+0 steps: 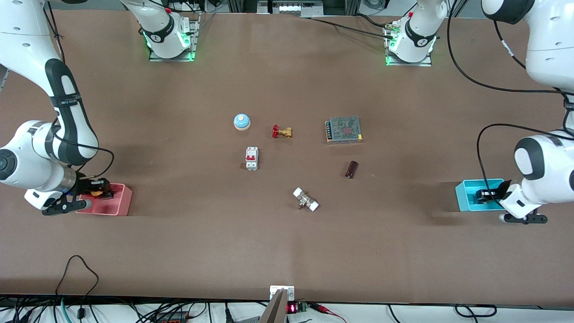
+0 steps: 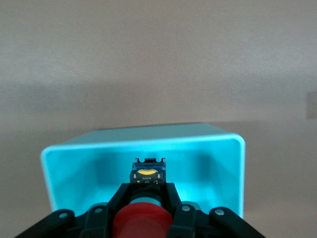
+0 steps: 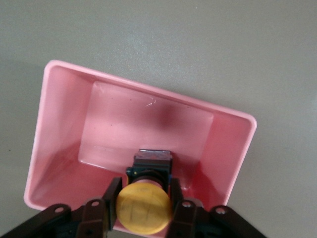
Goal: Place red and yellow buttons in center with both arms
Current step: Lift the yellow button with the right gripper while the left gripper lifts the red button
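Note:
My right gripper is at the pink bin at the right arm's end of the table, closing on the yellow button. In the right wrist view the fingers are closing on the black body under the yellow cap, over the inside of the pink bin. My left gripper is at the cyan bin at the left arm's end. In the left wrist view its fingers grip the red button inside the cyan bin. The brown table center is bare of both buttons.
Around the middle lie a blue bell, a brass valve with a red handle, a mesh-topped metal box, a white breaker, a dark brown cylinder and a white-ended fitting.

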`<state>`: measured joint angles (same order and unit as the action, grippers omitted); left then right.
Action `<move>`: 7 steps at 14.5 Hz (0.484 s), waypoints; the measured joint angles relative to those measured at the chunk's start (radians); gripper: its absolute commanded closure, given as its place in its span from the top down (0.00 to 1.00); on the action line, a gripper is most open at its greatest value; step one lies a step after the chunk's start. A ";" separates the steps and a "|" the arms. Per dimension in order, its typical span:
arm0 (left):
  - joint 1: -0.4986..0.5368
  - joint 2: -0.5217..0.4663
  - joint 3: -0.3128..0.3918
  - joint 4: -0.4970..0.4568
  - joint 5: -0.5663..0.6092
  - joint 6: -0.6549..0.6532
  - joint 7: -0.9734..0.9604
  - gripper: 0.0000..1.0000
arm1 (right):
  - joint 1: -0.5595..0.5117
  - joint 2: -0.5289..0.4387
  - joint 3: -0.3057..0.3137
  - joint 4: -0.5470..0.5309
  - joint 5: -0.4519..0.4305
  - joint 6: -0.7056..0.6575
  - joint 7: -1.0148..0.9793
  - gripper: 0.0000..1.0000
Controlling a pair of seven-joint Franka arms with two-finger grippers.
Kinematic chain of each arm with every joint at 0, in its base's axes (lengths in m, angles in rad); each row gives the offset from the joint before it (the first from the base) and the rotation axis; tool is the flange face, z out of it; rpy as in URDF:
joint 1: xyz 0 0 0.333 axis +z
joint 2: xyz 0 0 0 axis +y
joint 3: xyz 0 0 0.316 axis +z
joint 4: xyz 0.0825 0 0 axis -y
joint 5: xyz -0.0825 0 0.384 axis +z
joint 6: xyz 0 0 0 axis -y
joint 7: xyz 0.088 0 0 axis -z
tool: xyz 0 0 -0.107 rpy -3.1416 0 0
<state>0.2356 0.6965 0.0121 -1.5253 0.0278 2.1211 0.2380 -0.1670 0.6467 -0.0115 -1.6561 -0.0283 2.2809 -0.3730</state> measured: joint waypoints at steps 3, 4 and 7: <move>-0.008 -0.074 -0.010 0.049 0.046 -0.160 -0.003 0.21 | 0.000 0.001 0.000 -0.001 0.000 0.000 -0.002 0.32; -0.021 -0.095 -0.014 0.065 0.048 -0.208 -0.016 0.21 | 0.000 0.001 0.000 -0.001 0.000 0.000 -0.002 0.32; -0.110 -0.128 -0.019 0.082 0.049 -0.302 -0.097 0.22 | 0.000 -0.001 0.001 0.003 -0.001 0.009 -0.016 0.32</move>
<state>0.1258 0.5683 -0.0073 -1.4430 0.0771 1.8191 0.1408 -0.1669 0.6460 -0.0109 -1.6531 -0.0292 2.2903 -0.3887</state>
